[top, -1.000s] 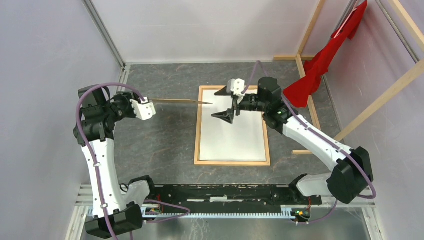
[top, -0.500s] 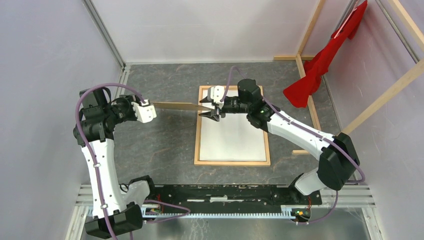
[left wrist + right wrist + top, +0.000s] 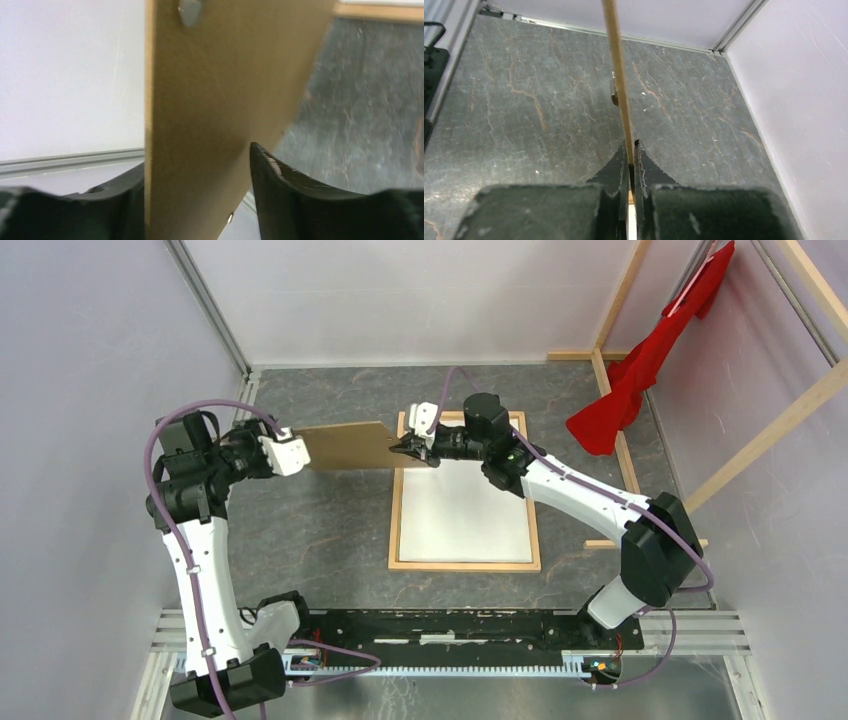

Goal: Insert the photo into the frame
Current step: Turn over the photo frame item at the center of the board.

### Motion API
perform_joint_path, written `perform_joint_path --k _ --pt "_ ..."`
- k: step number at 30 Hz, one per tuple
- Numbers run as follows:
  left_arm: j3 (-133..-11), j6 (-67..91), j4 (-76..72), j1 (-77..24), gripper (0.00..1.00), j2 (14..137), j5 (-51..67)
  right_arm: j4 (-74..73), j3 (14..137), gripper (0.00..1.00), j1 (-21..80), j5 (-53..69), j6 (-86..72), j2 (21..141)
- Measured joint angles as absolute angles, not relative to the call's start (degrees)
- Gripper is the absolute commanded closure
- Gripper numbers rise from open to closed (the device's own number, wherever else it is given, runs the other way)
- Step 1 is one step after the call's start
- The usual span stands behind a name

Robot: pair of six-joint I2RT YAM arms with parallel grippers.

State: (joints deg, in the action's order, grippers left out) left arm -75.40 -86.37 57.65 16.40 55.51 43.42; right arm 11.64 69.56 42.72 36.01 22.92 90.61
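now left hand (image 3: 300,453) opens and right hand (image 3: 406,448) grips board (image 3: 350,445)

Wood frame (image 3: 465,566) flat; photo (image 3: 465,515) w/in, white back up.

The right gripper (image 3: 406,449) has moved slightly left and clamped the brown board (image 3: 345,445) at its free end. Edge-on before, the board now shows its broad face.

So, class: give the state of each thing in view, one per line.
board: held in the air at its right end
left gripper: opening around board
right gripper: shut on board
frame: flat on the table, uncovered
photo: lying in frame, white back up
cloth: hanging from rack
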Motion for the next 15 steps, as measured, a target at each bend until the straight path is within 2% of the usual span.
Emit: perform_joint_path --k 1,3,15 --pt "-75.3 -84.5 55.6 16.3 0.07 55.4 44.1 12.3 69.6 1.00 42.7 35.8 21.9 90.6" --pt "-74.9 -82.0 51.7 16.3 0.00 55.1 45.4 12.8 69.6 1.00 42.9 35.7 19.7 90.6" --pt "-72.9 -49.2 26.2 16.2 0.00 54.5 48.1 16.7 72.7 1.00 42.1 27.9 5.9 92.4"
